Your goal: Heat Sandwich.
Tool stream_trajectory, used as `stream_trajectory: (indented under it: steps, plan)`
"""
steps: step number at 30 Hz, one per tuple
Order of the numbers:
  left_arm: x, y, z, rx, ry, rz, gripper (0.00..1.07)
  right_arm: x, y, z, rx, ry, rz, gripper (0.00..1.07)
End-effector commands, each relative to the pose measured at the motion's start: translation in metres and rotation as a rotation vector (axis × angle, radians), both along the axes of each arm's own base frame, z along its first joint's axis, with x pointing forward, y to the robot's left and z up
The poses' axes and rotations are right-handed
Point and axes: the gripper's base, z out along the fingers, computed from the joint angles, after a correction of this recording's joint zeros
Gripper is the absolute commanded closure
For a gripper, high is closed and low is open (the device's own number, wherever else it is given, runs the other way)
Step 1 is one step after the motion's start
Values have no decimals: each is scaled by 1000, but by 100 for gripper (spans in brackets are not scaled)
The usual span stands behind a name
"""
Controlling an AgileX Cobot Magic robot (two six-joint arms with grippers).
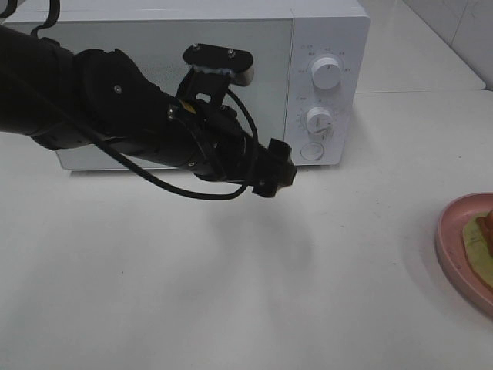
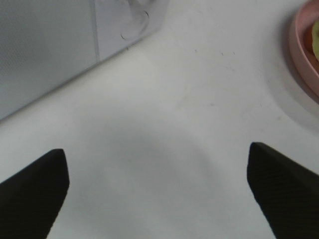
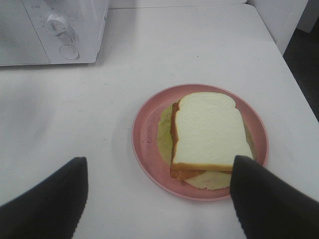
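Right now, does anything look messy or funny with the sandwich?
A little. The sandwich sits on the pink plate, but its layers are not lined up: pale green filling pokes out past the top bread slice on two sides. Nothing has spilled onto the table.

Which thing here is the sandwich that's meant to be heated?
Start at the white microwave; on the table in front of it lies a round pink plate. The sandwich lies on that plate: square white bread, brown crust, the only food around.
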Motion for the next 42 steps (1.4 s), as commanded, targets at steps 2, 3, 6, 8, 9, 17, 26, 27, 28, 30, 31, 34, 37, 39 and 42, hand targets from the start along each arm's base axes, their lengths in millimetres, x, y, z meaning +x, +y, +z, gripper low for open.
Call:
stream_trajectory:
  steps: [2, 3, 6, 8, 9, 17, 26, 27, 28, 30, 31, 34, 37, 39, 42]
  plan:
    - [-11, 2, 1, 55, 63, -80, 3, -3, 0, 0, -7, -36, 2, 31]
    - [-15, 7, 1, 114, 84, -140, 3, -3, 0, 0, -7, -36, 2, 31]
    - [-19, 12, 2, 176, 95, -196, 3, -3, 0, 0, -7, -36, 2, 31]
    - [-19, 27, 6, 237, 166, -200, 3, -3, 0, 0, -7, -36, 2, 31]
    - [-19, 27, 6, 237, 166, -200, 3, -3, 0, 0, -7, -36, 2, 31]
    - [-10, 84, 34, 265, 355, -58, 3, -3, 0, 0, -7, -36, 2, 31]
    - [-7, 141, 65, 255, 446, 121, 3, -3, 0, 0, -7, -36, 2, 31]
    - [-8, 155, 72, 260, 461, 169, 3, -3, 0, 0, -7, -36, 2, 31]
    - [-8, 164, 76, 262, 465, 200, 3, -3, 0, 0, -7, -36, 2, 31]
    - [-9, 171, 80, 261, 466, 225, 3, -3, 0, 0, -7, -36, 2, 31]
    - [-9, 179, 84, 262, 469, 255, 3, -3, 0, 0, -7, -36, 2, 31]
    - [-12, 203, 93, 276, 472, 338, 3, -3, 0, 0, -7, -36, 2, 31]
    - [-19, 229, 104, 271, 497, 418, 3, -3, 0, 0, -7, -36, 2, 31]
    - [-22, 235, 107, 268, 504, 437, 3, -3, 0, 0, -7, -36, 2, 31]
    - [-31, 257, 115, 244, 495, 515, 3, -3, 0, 0, -7, -36, 2, 31]
